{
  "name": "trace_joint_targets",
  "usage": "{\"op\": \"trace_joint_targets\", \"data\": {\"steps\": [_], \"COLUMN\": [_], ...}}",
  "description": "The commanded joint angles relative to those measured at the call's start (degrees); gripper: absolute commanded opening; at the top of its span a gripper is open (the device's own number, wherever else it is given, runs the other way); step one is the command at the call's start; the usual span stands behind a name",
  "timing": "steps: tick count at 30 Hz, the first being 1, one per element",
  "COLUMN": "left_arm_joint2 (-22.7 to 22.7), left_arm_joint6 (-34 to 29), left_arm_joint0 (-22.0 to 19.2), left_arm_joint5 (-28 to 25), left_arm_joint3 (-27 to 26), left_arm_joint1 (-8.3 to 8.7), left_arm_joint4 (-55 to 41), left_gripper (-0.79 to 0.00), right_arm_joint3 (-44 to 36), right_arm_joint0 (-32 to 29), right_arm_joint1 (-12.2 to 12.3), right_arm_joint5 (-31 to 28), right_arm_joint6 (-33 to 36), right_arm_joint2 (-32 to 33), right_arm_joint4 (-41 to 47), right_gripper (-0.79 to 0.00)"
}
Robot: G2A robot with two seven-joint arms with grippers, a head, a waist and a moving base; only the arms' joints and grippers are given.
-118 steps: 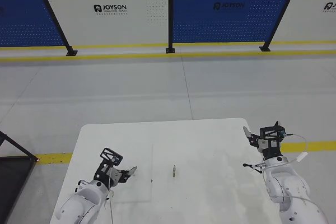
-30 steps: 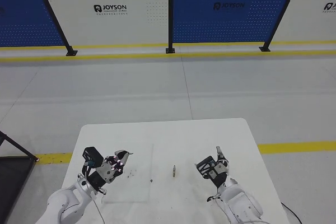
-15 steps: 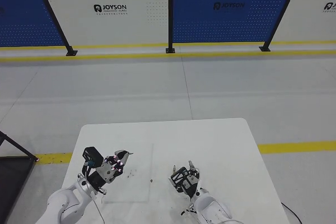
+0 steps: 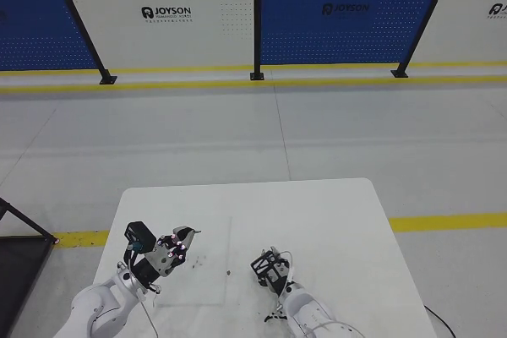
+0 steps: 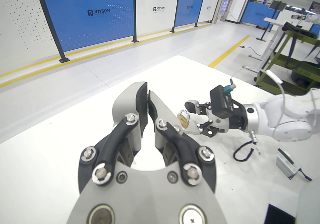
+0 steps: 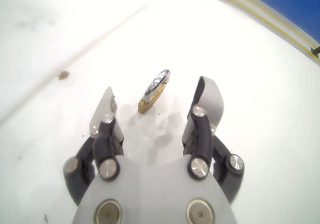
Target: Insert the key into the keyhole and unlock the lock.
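the left gripper point(image 5: 147, 91) is held above the near left part of the white table point(image 4: 321, 211), its two black pads drawn together to a thin slit. to its right, the right gripper point(image 6: 157, 83) sits low over the table with its fingers spread wide on either side of the brass padlock point(image 6: 153, 95). the padlock stands upright on its base, silver shackle up, touching neither finger. a small brownish object point(image 6: 63, 75), too small to identify, lies on the table between the two grippers. beyond the table's far edge, yellow floor lines point(image 4: 237, 84) run before a fence of blue and white panels point(image 4: 338, 34).
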Motion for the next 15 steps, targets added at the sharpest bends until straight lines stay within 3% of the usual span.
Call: {"op": "trace_joint_targets", "data": {"steps": [1,6,9,11,15], "left_arm_joint2": [0.0,0.0,0.0,0.0,0.0], "left_arm_joint6": [0.0,0.0,0.0,0.0,0.0], "left_arm_joint0": [0.0,0.0,0.0,0.0,0.0], "left_arm_joint5": [0.0,0.0,0.0,0.0,0.0], "left_arm_joint3": [0.0,0.0,0.0,0.0,0.0], "left_arm_joint1": [0.0,0.0,0.0,0.0,0.0], "left_arm_joint4": [0.0,0.0,0.0,0.0,0.0], "left_gripper": [-0.785,-0.785,-0.785,-0.785,-0.785], "right_arm_joint3": [0.6,1.5,1.9,2.0,1.6], "right_arm_joint0": [0.3,0.7,0.9,0.9,0.7], "right_arm_joint1": [-0.2,-0.6,-0.8,-0.9,-0.9], "right_arm_joint5": [-0.2,-0.2,0.0,0.0,0.2], "right_arm_joint6": [-0.3,-0.9,-1.0,-1.2,-2.0], "right_arm_joint2": [-0.1,-0.4,-0.5,-0.6,-0.3], "right_arm_joint4": [0.4,0.6,0.5,0.4,0.1], "right_gripper": [-0.477,-0.551,-0.659,-0.785,-0.785]}}
